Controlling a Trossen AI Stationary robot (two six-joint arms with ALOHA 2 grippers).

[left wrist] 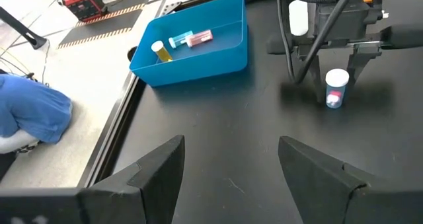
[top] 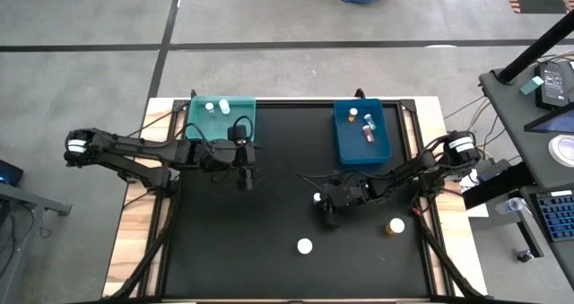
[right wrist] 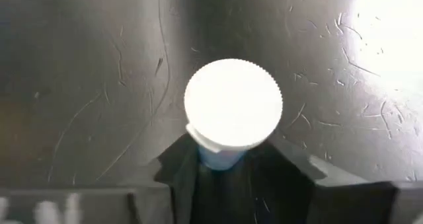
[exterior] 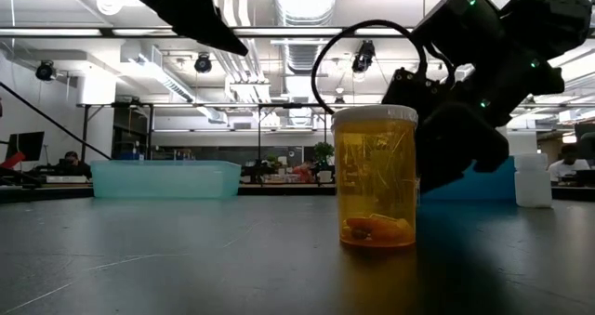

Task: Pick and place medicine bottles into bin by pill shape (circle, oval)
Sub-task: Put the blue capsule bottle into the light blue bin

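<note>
My right gripper (top: pixel 323 205) points down at the mat's middle, shut on a small white-capped bottle (right wrist: pixel 232 105) with pinkish contents (left wrist: pixel 336 89). My left gripper (left wrist: pixel 228 168) is open and empty, hovering near the teal tray (top: pixel 199 125), which holds two bottles (top: pixel 217 107). The blue tray (top: pixel 345 147) holds several bottles (top: pixel 366 126). An amber bottle (exterior: pixel 375 177) stands on its base near the front edge. Another amber bottle (top: pixel 395 225) and a white one (exterior: pixel 532 179) stand at the right. My right gripper pinches the bottle's body just under the white cap (right wrist: pixel 218 154) between its two fingers (right wrist: pixel 177 170), coming from above and pointing down. The bottle is upright, cap up. Whether its base is on the mat I cannot tell.
The black mat (top: pixel 269 250) has free room at the front left and between the trays. A raised frame (top: pixel 170 241) borders the mat. The right arm's cable loop (exterior: pixel 372 64) arches over the middle. A desk with equipment (top: pixel 547 89) stands off the table's right.
</note>
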